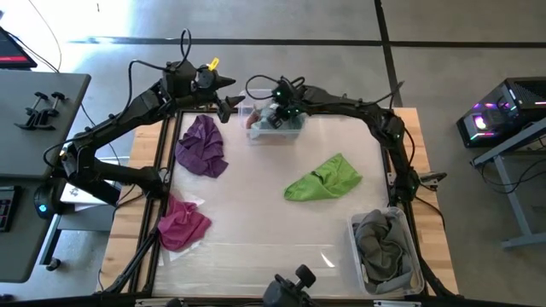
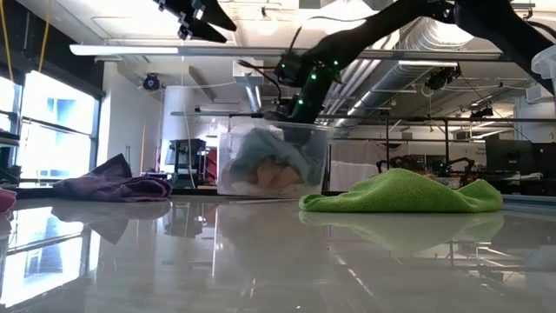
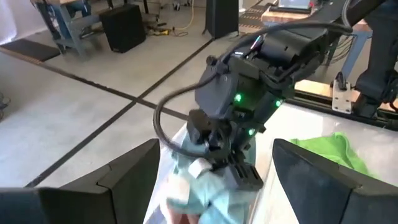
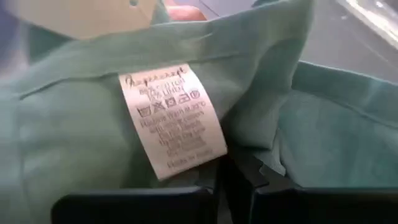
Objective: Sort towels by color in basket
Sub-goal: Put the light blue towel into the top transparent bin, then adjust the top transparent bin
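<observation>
A clear bin (image 1: 275, 130) at the table's far middle holds a pale teal towel (image 4: 93, 124) with a white care label (image 4: 174, 118), lying over a pinkish cloth (image 2: 276, 176). My right gripper (image 1: 275, 115) reaches down into the bin and is shut on the teal towel. My left gripper (image 1: 229, 95) hangs open in the air just left of the bin, touching nothing. A purple towel (image 1: 202, 145), a magenta towel (image 1: 183, 222) and a lime green towel (image 1: 324, 179) lie crumpled on the table. My right gripper pinches a fold of the pale teal towel (image 4: 249, 143) between its two fingers, right beside the care label. The fingers come slanting down from above into the bin. The towel lies bunched in the bin on the other cloth.
A white basket (image 1: 357, 247) at the near right corner holds grey towels (image 1: 384, 243). The table's metal frame runs along its left and right edges. Bare tabletop lies between the purple and green towels and across the near middle.
</observation>
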Controlling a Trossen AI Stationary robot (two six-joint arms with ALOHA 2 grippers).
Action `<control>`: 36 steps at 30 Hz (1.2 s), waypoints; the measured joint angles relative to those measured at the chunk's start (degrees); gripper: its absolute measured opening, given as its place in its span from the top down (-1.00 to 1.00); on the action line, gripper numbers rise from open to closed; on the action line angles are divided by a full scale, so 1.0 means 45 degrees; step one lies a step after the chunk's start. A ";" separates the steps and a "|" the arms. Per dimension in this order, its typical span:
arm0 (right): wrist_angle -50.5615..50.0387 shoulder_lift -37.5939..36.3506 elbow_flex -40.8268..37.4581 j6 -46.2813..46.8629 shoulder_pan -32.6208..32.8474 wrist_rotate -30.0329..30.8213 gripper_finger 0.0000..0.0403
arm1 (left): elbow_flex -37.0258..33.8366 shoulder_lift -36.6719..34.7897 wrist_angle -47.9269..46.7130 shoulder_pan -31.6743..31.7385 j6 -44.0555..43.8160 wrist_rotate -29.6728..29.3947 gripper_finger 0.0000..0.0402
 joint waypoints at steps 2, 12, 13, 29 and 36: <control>-0.0157 -0.0024 -0.0235 0.0083 -0.0106 0.0015 0.94 | 0.0000 0.0009 -0.0064 0.0029 0.0005 -0.0004 -0.48; -0.2327 0.0144 0.1584 -0.0170 -0.0773 -0.0076 0.98 | 0.0000 0.0009 -0.0055 0.0664 0.0092 -0.0064 -0.48; -0.2531 0.0144 0.1868 -0.0294 -0.0845 -0.0146 0.98 | 0.0000 0.0009 -0.0055 0.0727 0.0092 -0.0062 -0.48; -0.5149 -0.0193 0.6842 -0.0193 -0.1230 -0.2423 0.74 | 0.0021 0.2291 -0.5880 0.1763 -0.4231 0.1019 -0.48; -0.5250 -0.1558 0.6394 -0.0348 -0.1049 -0.3825 0.56 | 0.0026 0.4938 -0.4642 0.1756 -0.4923 0.1220 -0.48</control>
